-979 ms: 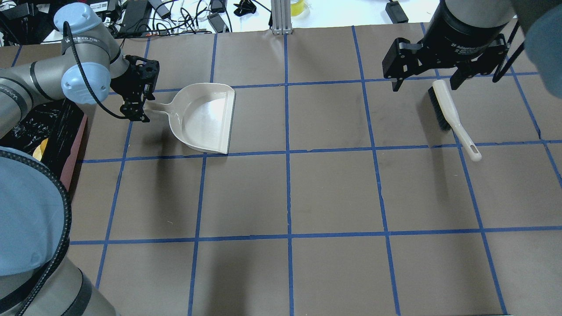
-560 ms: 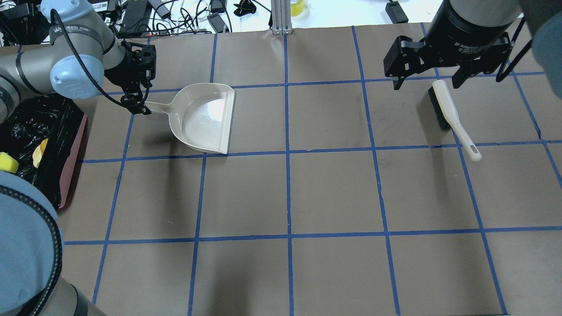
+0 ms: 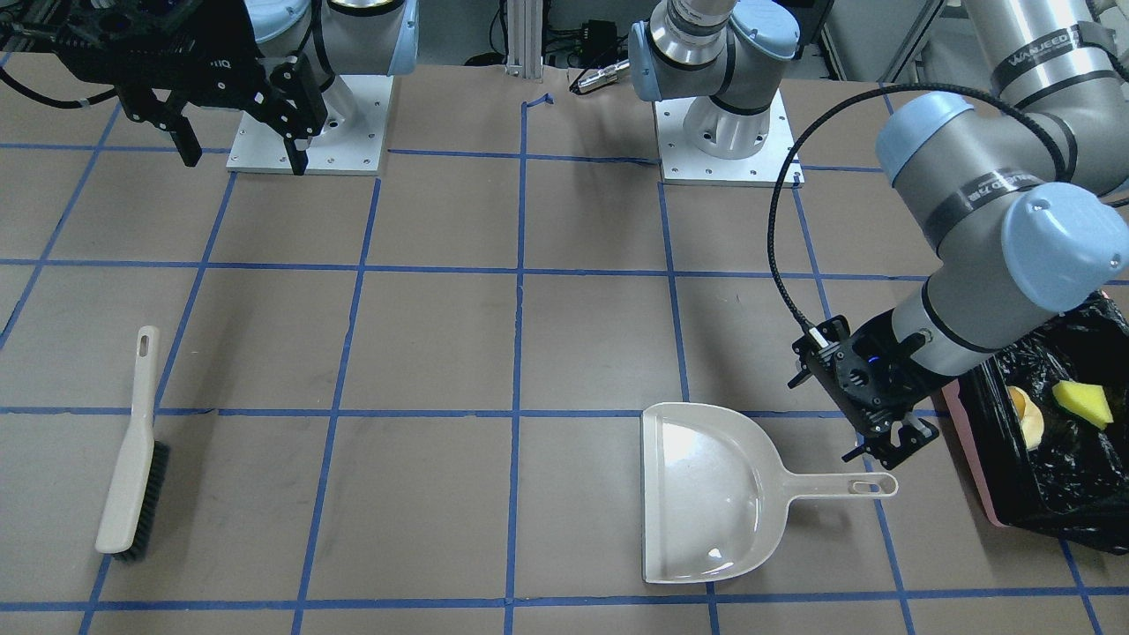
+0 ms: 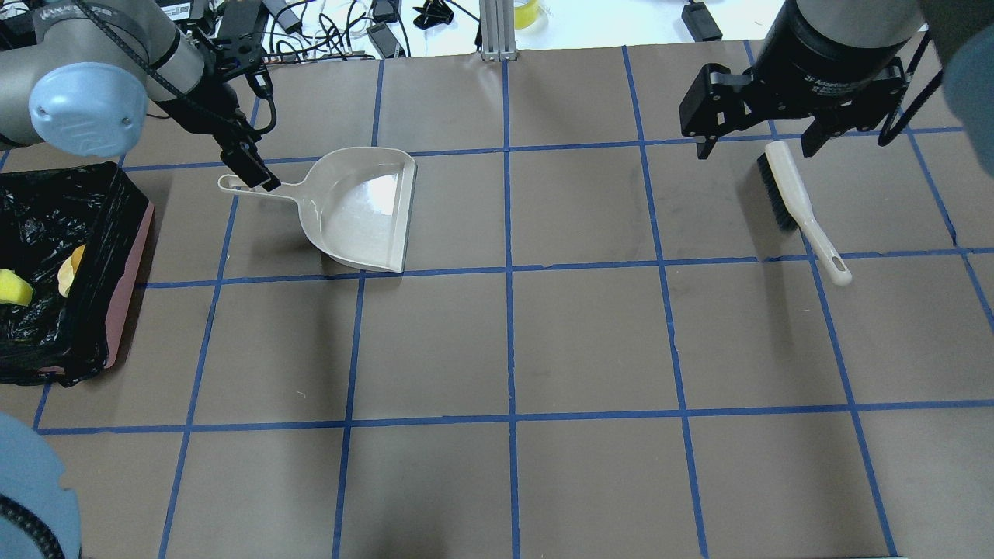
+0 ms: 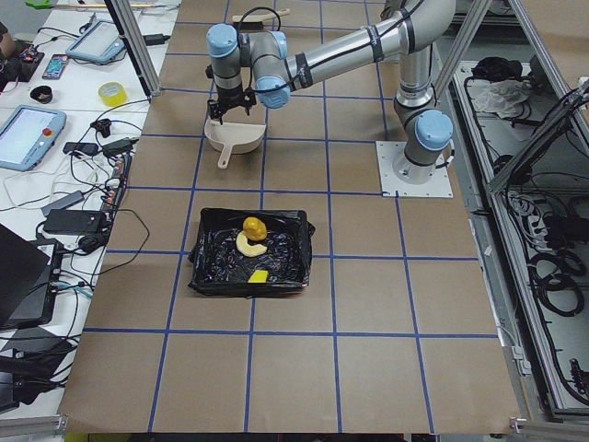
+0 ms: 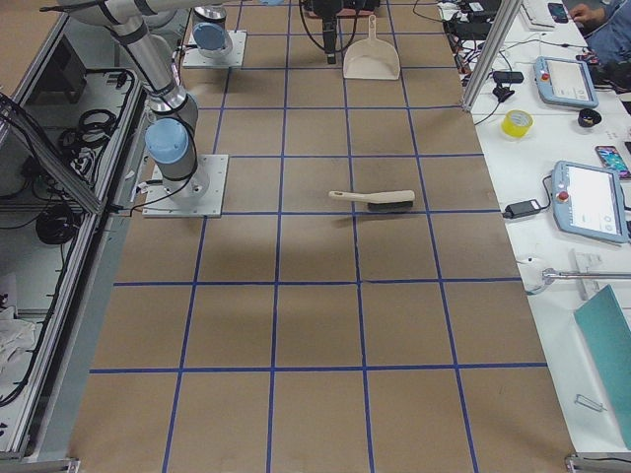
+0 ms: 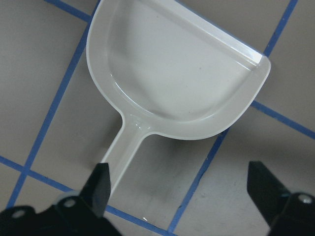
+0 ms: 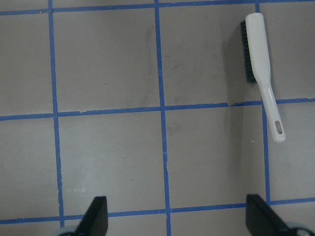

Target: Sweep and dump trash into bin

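Note:
The bin [image 4: 130,264] is pink with a black bag and stands at the table's left edge; it also shows in the front view [image 3: 966,459]. In it lie the yellow-green sponge [image 4: 14,287], the croissant [image 5: 247,245] and the bread roll [image 5: 253,224]. The cream dustpan [image 4: 361,210] lies flat and holds nothing. My left gripper [image 4: 248,169] hangs open high above the dustpan's handle [image 7: 120,157], holding nothing. My right gripper [image 4: 757,146] is open and holds nothing, above the head end of the brush [image 4: 796,206].
The brush [image 3: 132,450] lies on the brown paper at the far right of the table. Blue tape lines grid the table. Cables and boxes lie beyond the far edge [image 4: 311,23]. An aluminium post [image 4: 497,31] stands at the far middle.
My left arm has risen, which uncovers the bin and the end of the dustpan's handle. The dustpan, the brush and my right gripper have stayed in place.

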Available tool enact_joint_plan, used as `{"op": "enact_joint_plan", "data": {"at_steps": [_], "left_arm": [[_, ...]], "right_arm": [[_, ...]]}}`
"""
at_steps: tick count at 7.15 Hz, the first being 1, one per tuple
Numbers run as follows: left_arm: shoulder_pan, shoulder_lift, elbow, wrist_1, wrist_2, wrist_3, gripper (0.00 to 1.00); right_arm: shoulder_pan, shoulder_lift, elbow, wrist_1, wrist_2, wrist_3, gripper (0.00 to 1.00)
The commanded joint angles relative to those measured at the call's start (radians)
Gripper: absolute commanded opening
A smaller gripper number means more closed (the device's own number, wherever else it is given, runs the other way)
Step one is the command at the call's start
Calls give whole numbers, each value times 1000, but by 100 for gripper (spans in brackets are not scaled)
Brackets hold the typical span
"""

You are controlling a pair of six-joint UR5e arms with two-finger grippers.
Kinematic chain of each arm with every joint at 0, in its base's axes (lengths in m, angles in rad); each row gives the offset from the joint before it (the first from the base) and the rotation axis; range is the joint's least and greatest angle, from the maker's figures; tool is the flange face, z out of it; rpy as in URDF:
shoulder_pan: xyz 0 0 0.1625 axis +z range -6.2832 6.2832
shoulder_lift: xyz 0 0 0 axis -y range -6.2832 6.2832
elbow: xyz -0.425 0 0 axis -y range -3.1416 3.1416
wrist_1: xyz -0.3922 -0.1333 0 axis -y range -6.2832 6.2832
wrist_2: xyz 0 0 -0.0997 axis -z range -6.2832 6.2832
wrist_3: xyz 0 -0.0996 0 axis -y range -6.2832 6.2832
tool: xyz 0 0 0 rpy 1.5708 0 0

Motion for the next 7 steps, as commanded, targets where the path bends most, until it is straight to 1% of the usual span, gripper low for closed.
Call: {"op": "enact_joint_plan", "data": {"at_steps": [1,2,3,4,5,6,7], "left_arm": [[-3,84,-9,-90,6,-229,100],[-5,118,-11,-107,4,-340,100],[-5,147,-13,-161,8,-396,100],[-5,181,-14,-191,9,-500,100],[-5,213,-22,-231,9,-530,100],[-6,247,-31,-251,20,-605,100],[-6,288,-61,-264,59,-642,100]], "right_arm": [[-1,0,-2,-2,5,2,100],[-1,1,-2,-2,2,3,100],[-2,3,-2,-2,-4,-3,100],[-1,0,-1,5,4,-1,100],[-2,1,-2,-1,-5,-3,100],[-1,1,-2,0,-1,-3,100],[-2,3,-2,-2,-1,-3,100]]}}
